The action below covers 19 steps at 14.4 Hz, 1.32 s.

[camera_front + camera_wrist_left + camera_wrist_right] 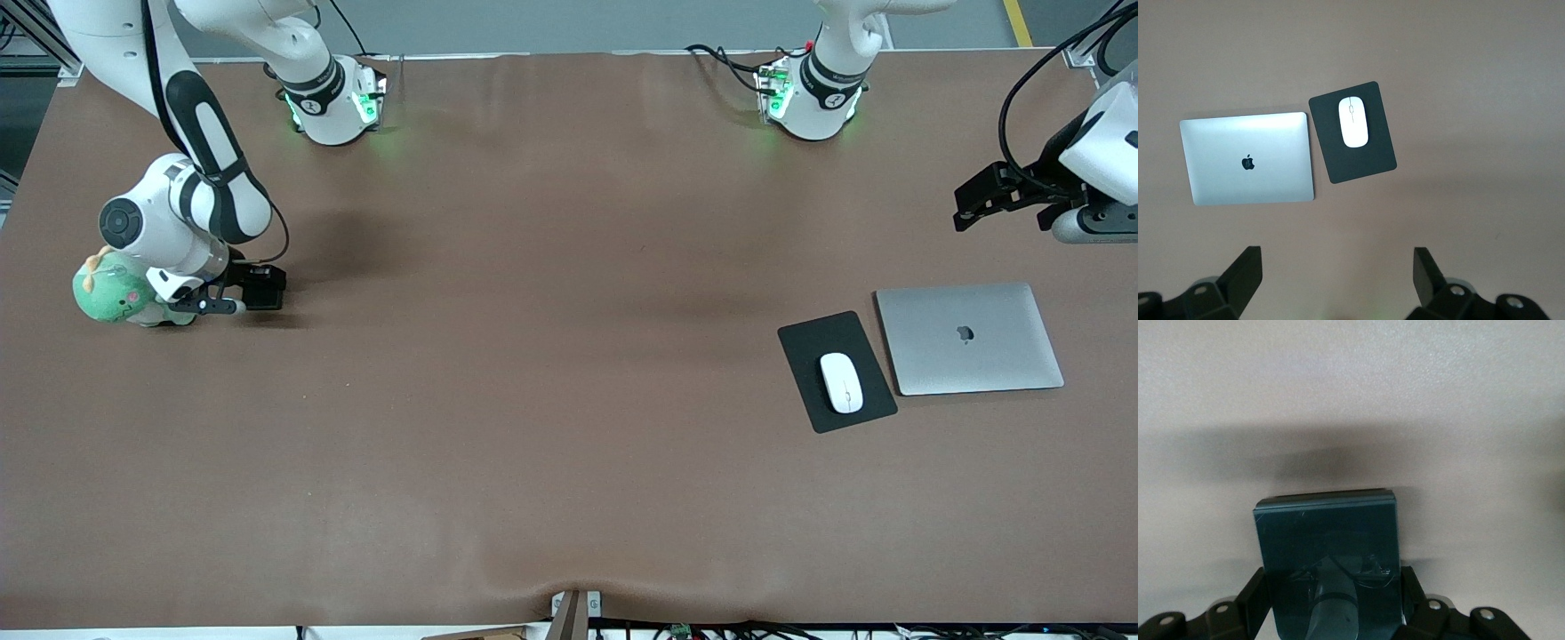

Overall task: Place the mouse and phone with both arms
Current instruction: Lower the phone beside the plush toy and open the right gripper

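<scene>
Brown table (551, 444); closed laptop (969, 338) shows Apple logo (965, 334).

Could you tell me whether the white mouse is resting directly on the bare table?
No, the mouse lies on the black mouse pad beside the closed silver laptop.

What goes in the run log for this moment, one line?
right gripper: shut on phone, beside plush toy | left gripper: open, waiting | mouse: on mouse pad beside laptop
</scene>
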Motion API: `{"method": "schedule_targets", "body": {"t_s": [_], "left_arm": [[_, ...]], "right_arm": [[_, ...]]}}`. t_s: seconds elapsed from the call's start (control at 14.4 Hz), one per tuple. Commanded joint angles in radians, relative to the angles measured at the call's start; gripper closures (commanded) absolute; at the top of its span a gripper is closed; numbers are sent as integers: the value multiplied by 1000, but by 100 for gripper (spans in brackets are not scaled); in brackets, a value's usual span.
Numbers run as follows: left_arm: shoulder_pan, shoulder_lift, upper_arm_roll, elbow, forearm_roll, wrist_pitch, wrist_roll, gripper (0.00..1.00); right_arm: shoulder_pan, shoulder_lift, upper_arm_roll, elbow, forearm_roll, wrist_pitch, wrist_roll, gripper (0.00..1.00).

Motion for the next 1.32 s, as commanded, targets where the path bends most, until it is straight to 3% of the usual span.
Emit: {"method": "schedule_targets", "body": {"t_s": [0.0,0.21,0.83,1.11,1.25], "left_arm": [[-1,-2,-2,10,-2,6,-2,0],[-1,0,-2,30,-2,6,-2,0],[-1,-5,-2,28,-2,-2,-2,0],[-1,-7,-2,30,-4,-5,-8,0],[3,0,3,26,-4,-5,-8,0]], "right_arm": [[-17,-28,4,-15,7,-6,-8,0],[-15,-30,5,51,7,-59,-4,0],[-50,7,19,534,-5,-547,-12,0],[-173,12,126,693,-12,-690,-14,0],[-199,45,140,817,-65,-776,-17,0]]}}
